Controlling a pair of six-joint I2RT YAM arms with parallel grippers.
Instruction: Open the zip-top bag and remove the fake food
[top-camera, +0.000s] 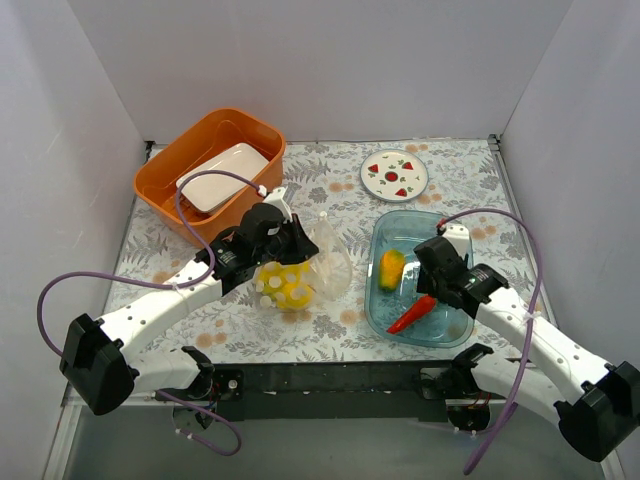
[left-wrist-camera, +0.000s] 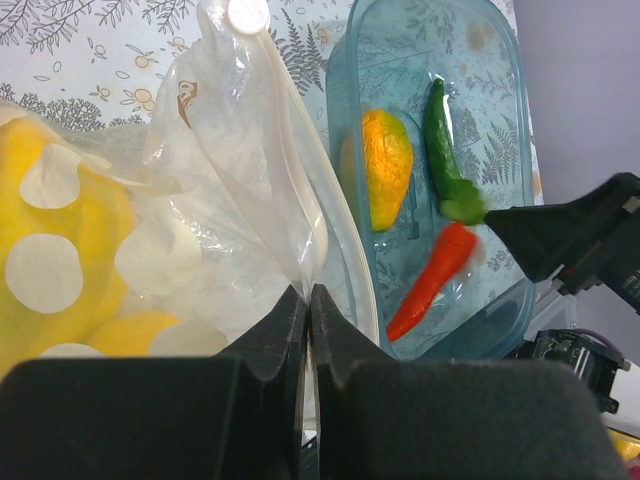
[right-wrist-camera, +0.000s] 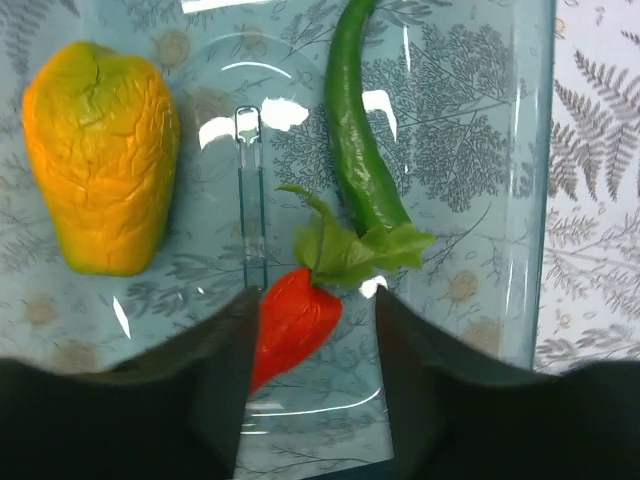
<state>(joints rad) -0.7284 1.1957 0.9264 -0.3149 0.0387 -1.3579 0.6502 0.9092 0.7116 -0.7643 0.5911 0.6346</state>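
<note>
Bag: your zip-top bag (top-camera: 325, 262) stands crumpled on the patterned table (top-camera: 330, 335), just left of the blue tray (top-camera: 452, 338). Its clear film with white dots is gathered upward.
Left claw: your left gripper (left-wrist-camera: 308, 300) has its fingers pressed together on a fold of the bag's film. In the top view it leans in from the bag's left side.
Inside the bag: yellow pieces (left-wrist-camera: 60, 250) of fake food show through the dotted film, low on the side nearest your left arm.
Right claw: your right gripper (right-wrist-camera: 312, 310) hangs over the near end of the tray with its fingers spread. The red pepper (right-wrist-camera: 290, 325) lies between them, and they stand wider than it is. Whether the left finger brushes it, you cannot tell.
Inside the tray: a yellow-orange piece (right-wrist-camera: 100, 160) lies apart from a long green pepper (right-wrist-camera: 355, 120). A leafy green tuft (right-wrist-camera: 350, 250) sits where the green pepper meets the red one, and you cannot tell which of them it belongs to.
Far side: a white plate (top-camera: 394, 178) printed with strawberries lies behind the tray. An orange bin (top-camera: 160, 185) holding a white dish (top-camera: 225, 178) stands at the back left.
</note>
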